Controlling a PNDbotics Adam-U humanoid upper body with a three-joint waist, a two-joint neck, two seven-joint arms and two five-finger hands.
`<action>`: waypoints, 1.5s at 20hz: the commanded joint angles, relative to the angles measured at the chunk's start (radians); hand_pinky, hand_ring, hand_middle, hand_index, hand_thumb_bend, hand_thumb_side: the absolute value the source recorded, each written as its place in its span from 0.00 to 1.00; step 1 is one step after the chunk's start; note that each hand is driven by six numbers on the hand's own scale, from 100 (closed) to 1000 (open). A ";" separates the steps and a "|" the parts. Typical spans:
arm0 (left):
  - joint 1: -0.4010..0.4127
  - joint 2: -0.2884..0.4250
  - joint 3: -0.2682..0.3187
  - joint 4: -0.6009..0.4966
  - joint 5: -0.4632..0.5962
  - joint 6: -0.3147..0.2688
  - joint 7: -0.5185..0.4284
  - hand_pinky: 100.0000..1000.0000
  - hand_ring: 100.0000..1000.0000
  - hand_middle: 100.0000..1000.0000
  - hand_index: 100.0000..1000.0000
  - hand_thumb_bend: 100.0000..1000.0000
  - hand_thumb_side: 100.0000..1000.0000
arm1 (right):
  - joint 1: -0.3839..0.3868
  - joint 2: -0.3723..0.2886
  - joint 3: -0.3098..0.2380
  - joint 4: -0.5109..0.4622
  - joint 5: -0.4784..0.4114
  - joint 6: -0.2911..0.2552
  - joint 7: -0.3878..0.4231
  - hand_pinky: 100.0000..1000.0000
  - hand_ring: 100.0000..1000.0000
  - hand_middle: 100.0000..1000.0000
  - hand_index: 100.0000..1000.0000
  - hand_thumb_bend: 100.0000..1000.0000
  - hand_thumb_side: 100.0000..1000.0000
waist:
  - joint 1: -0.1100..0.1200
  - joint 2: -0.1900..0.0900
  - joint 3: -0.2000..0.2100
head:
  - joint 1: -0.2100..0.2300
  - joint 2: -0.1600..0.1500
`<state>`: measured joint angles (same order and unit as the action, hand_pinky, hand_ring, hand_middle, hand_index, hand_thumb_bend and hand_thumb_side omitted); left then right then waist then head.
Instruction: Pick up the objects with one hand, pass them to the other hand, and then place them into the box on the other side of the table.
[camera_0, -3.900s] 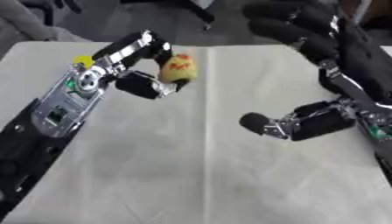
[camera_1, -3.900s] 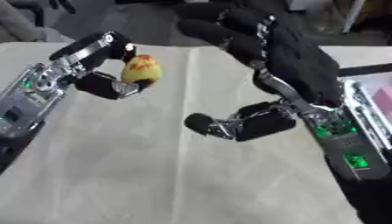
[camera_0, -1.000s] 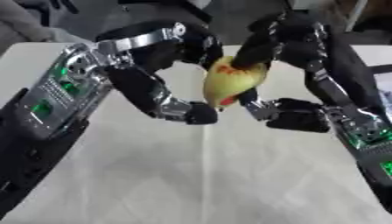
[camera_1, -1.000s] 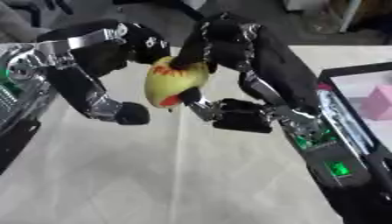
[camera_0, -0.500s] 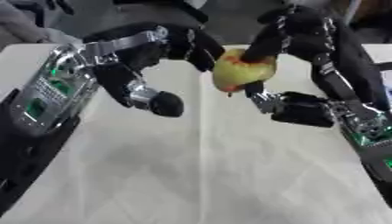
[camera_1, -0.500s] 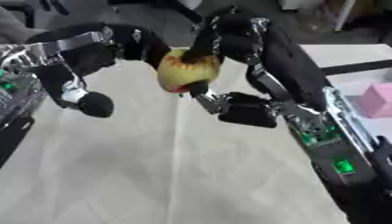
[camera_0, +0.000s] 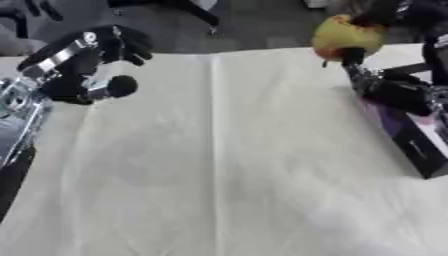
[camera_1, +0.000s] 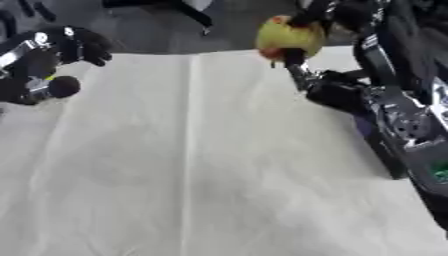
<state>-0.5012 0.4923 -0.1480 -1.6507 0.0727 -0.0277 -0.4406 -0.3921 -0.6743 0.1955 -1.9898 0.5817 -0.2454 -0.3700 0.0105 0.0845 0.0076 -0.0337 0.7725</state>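
1. While the black right hand (camera_1: 332, 55) reaches in from the upper right, its fingers are curled round a yellow, rounded fruit-shaped object with a red patch on its underside (camera_1: 289, 39), pinching it between fingertips above and thumb below.
2. That yellow object is held in the air over the far right part of the tabletop (camera_0: 219, 165), just beyond the far end of the box.
3. On the right edge sits a dark box (camera_0: 404, 134), partly hidden by the right arm; something purple shows inside it.
4. At the upper left, the black and silver left hand (camera_0: 105, 60) hangs well apart from the object, holding nothing, with its fingers close together and pointing to the right, the thumb sticking out to the right.
5. A cream-white cloth with a lengthwise crease (camera_0: 213, 150) covers the tabletop, lying bare between the two hands.
6. Beyond the far edge of the cloth lies a dark grey floor (camera_0: 245, 25).
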 joint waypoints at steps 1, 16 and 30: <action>0.030 0.015 0.044 -0.028 -0.014 -0.003 0.053 0.76 0.73 0.72 0.80 0.69 0.55 | 0.016 -0.088 -0.080 0.021 -0.070 0.149 -0.045 0.67 0.26 0.00 0.32 0.00 0.00 | -0.002 -0.009 0.003 | -0.023 -0.002; 0.207 -0.105 0.123 -0.126 -0.061 -0.023 0.118 0.75 0.73 0.71 0.79 0.68 0.56 | -0.148 -0.189 -0.160 0.958 -0.366 0.206 -0.080 0.66 0.17 0.01 0.53 0.00 0.00 | 0.005 -0.010 0.040 | -0.059 -0.002; 0.215 -0.117 0.124 -0.133 -0.077 -0.026 0.101 0.75 0.73 0.71 0.79 0.68 0.56 | -0.165 -0.194 -0.169 1.152 -0.186 0.154 0.230 0.88 0.68 0.75 1.00 0.79 0.52 | 0.000 -0.013 0.052 | -0.064 -0.002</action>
<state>-0.2796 0.3666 -0.0343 -1.7656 0.0005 -0.0532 -0.3373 -0.5455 -0.8162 0.0394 -0.8201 0.3761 -0.0861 -0.1604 0.0108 0.0846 0.0596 -0.0965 0.7725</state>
